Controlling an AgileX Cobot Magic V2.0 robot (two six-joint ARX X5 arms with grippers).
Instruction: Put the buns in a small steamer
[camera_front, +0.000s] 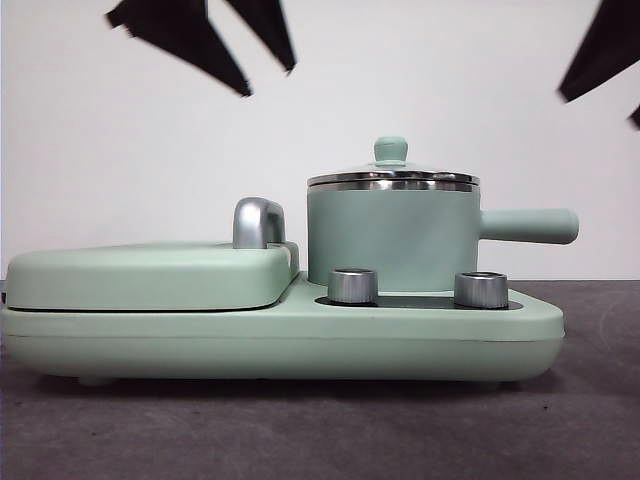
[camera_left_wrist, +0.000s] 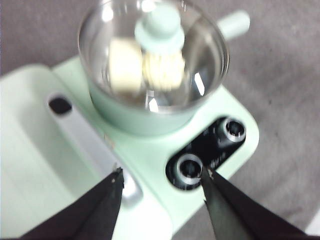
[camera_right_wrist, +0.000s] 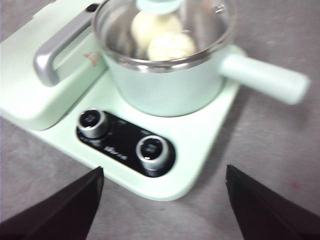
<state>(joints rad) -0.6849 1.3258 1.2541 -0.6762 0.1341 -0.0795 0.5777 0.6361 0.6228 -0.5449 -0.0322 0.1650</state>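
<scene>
One level view, two wrists looking down.
My front camera sits low, close; both wrists share the small steamer.

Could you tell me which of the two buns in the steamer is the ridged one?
The ridged bun sits partly under the lid's knob, toward the handle; the other bun beside it is smooth.

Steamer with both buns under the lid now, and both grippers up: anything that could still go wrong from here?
1. The left gripper, jaws open, hangs left of the glass lid; a low move might clip its knob.
2. The steamer has a handle jutting sideways; the right gripper, also open, could catch it and turn the pot.
3. The buns are blurred through the glass, so their seating is uncertain.
</scene>
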